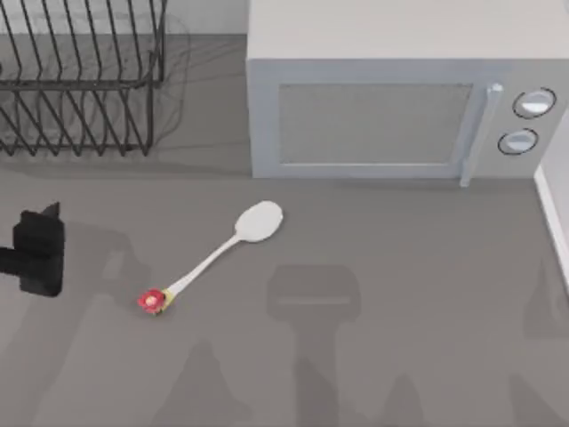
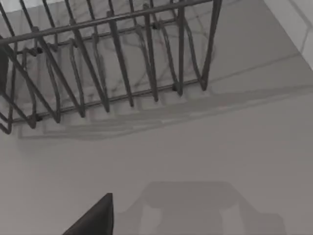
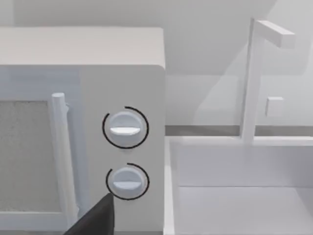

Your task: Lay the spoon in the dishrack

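The spoon (image 1: 216, 258) lies flat on the grey table near the middle, its white oval bowl toward the microwave and its red and yellow knob (image 1: 153, 302) toward the front left. The dishrack (image 1: 80, 80), black wire bars in an open frame, stands at the back left; its slanted bars (image 2: 112, 63) also appear in the left wrist view. My left gripper (image 1: 40, 249) hovers at the left edge, in front of the rack and left of the spoon's knob, holding nothing. A dark tip of my right gripper (image 3: 98, 218) shows before the microwave's dials.
A grey microwave (image 1: 391, 98) with a closed door, a handle and two dials (image 3: 125, 128) stands at the back, right of the rack. A white sink (image 3: 234, 166) with a tall tap (image 3: 252, 73) lies beyond the microwave's right side. Bare table surrounds the spoon.
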Available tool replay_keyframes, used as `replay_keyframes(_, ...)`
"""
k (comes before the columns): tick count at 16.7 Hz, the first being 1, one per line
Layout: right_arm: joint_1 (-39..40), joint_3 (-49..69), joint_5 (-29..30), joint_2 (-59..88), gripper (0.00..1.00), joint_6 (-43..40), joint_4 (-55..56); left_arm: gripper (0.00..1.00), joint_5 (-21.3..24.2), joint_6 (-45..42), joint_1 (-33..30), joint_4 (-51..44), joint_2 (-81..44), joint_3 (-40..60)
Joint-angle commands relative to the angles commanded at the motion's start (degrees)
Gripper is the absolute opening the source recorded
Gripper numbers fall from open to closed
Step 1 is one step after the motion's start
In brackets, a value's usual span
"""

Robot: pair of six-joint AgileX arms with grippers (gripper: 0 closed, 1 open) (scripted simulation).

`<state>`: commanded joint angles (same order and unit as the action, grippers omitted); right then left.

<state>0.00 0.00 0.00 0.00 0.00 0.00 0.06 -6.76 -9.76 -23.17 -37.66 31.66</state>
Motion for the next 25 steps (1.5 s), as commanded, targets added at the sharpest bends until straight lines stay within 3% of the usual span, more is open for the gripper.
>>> replay_keyframes(8, 0.0, 0.0, 0.0, 0.0, 1.0, 0.0, 0.0, 1.0, 0.1, -7.7, -11.1, -26.2, -48.0, 36.5)
replay_keyframes(13, 0.0, 0.0, 0.0, 0.0, 1.0, 0.0, 0.0, 1.0, 0.1, -11.1, -16.0, -38.0, -69.9, 52.9)
replay_keyframes(17, 0.0, 0.0, 0.0, 0.0, 1.0, 0.0, 0.0, 1.0, 0.1, -12.3, -17.8, -42.3, -77.2, 58.7)
replay_keyframes(25, 0.0, 0.0, 0.0, 0.0, 1.0, 0.0, 0.0, 1.0, 0.1, -12.5, -17.8, -40.1, -78.3, 57.1)
